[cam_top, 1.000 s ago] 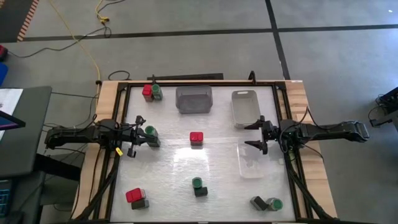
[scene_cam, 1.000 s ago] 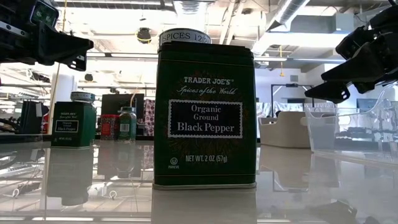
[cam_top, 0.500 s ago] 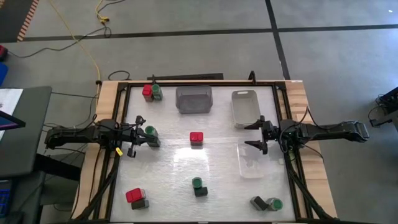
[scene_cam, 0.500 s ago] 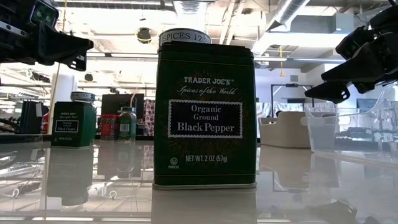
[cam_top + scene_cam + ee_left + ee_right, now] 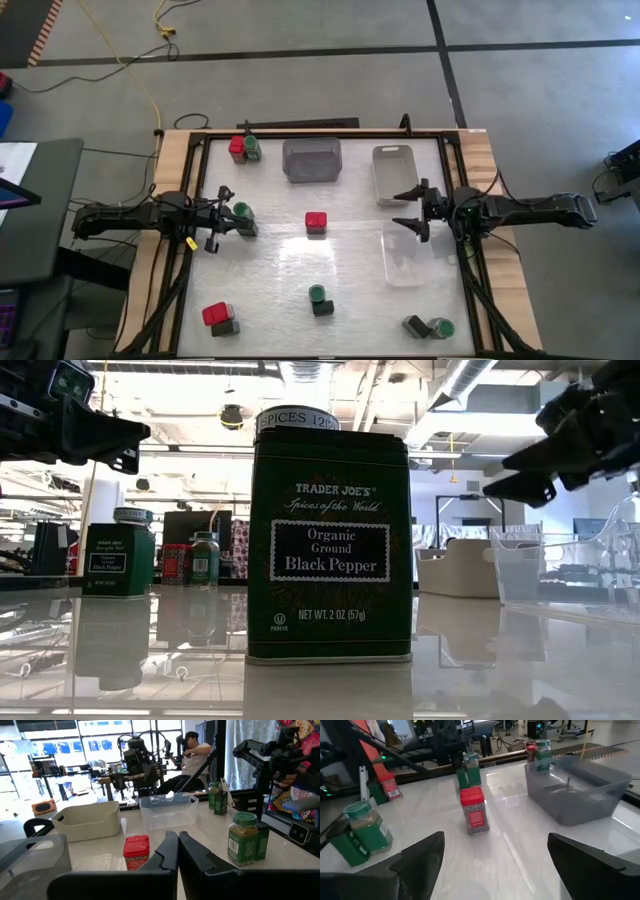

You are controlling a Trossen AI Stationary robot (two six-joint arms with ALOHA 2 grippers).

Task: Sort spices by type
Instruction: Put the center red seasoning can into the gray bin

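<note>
The spices stand apart on the table. In the high view a red-topped box sits at the centre. A green-lidded jar with a dark tin stands just ahead of my left gripper, which is shut and touches neither. The left wrist view shows that jar off to one side of the shut fingers. My right gripper hangs open above the table between the white tray and the clear tray, facing the red box. Other pairs stand at the far left and along the near edge.
A grey tray and a white tray stand at the far edge, and a clear tray lies at the right. A red box with a dark tin and a dark tin with a green jar are near the front. A Black Pepper tin fills the low view.
My right gripper has risen and shifted a little toward the table's far edge, staying open. The left arm and all the spices have kept still.
</note>
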